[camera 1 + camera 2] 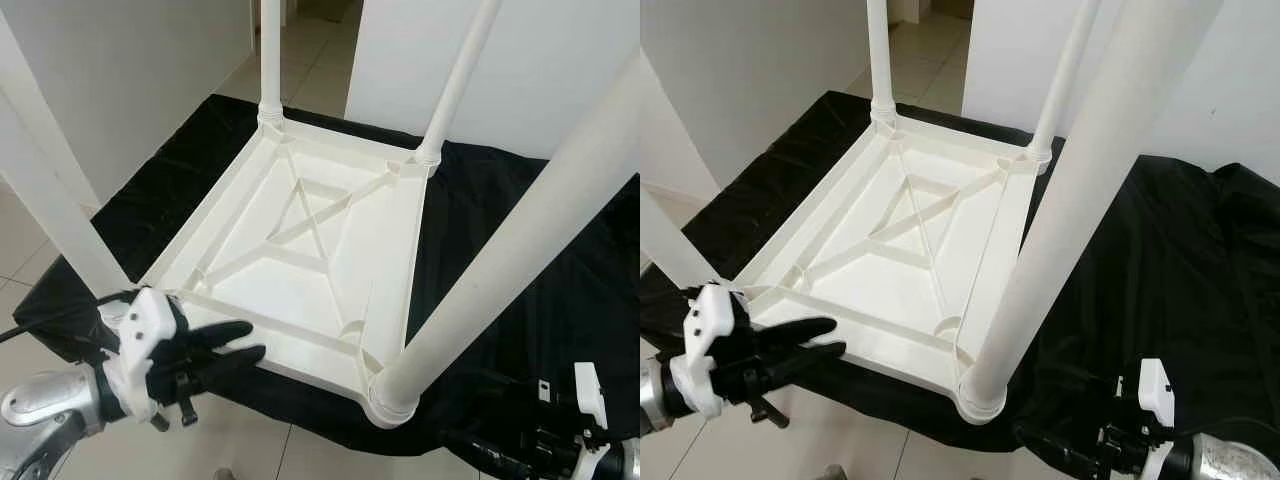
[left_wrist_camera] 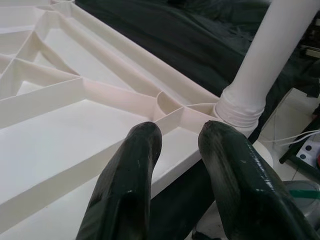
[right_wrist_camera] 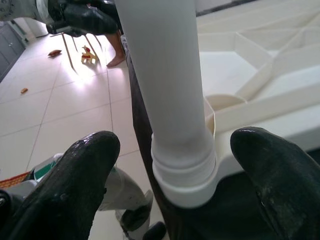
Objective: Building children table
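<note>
Legs stand up from all four corner sockets of the white plastic children's table (image 1: 300, 260), which lies upside down on a black cloth (image 1: 540, 260) spread over a table above the tiled floor (image 1: 230, 445). The ribbed underside faces up, and each leg's long axis runs straight up from the tabletop.

The nearest leg (image 1: 500, 270), at the corner by the robot's right side, is the one the next move seems to turn on. The right gripper (image 3: 165, 165) sits low beside that corner, and in its wrist view the leg's collar (image 3: 184, 175) stands squarely between the two black fingers (image 3: 272, 165). The jaws are spread wide short of the leg, touching nothing and holding nothing; a straight close would not yet catch the leg.

The left gripper (image 1: 235, 345) hovers at the near edge of the tabletop, toward the other near corner, its jaws parted a little and empty, pointing along the rim toward that same leg. The right arm is plainly the nearer to it.
</note>
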### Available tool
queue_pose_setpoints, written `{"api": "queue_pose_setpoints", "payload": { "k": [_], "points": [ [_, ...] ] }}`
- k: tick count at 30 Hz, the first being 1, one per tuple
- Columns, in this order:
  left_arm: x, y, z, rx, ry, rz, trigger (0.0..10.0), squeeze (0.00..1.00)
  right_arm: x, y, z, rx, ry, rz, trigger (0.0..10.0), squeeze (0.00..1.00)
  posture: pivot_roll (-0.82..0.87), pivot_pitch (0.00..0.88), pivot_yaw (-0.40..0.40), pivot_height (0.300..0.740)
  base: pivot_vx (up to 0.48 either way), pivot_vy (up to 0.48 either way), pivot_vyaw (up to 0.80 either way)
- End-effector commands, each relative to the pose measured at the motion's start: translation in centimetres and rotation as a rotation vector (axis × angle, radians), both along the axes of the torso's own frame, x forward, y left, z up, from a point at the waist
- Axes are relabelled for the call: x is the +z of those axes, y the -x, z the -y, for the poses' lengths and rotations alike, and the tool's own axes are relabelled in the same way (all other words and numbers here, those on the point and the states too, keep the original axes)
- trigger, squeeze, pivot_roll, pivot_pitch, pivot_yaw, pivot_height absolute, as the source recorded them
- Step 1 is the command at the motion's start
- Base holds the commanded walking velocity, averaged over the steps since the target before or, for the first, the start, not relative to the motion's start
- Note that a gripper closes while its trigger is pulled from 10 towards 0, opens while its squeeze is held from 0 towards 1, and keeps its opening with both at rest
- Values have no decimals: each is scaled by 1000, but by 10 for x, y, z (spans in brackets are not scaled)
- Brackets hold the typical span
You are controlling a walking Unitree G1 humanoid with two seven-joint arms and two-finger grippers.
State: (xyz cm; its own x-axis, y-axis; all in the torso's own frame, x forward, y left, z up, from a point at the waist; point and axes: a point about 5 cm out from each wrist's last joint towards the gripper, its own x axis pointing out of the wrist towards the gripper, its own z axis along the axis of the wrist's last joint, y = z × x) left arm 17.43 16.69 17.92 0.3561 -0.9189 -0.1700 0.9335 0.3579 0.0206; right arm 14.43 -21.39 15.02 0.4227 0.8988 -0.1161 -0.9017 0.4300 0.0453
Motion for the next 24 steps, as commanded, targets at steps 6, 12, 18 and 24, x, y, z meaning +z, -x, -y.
{"api": "queue_pose_setpoints", "payload": {
  "k": [6, 12, 18, 24],
  "points": [
    [-6, 4, 18, -156, -16, -36, 10000, 0, -5, -15, -23, 57, 2, 33, 10000, 0, 7, 21, -58, 740, 0, 0, 0],
    [-14, -4, 23, -141, -33, -55, 10000, 0, -12, -25, -37, 98, -10, 28, 10000, 0, 12, 18, -59, 740, 0, 0, 0],
    [-16, -15, 29, -121, -35, -43, 10000, 0, -20, -36, -48, 108, -11, 37, 10000, 0, 17, 10, -56, 740, 0, 0, 0],
    [-17, -26, 44, -71, -2, -4, 10000, 0, -33, -47, -44, 9, 16, 46, 10000, 0, 10, 0, -49, 740, 0, 0, 0]
  ]
}}
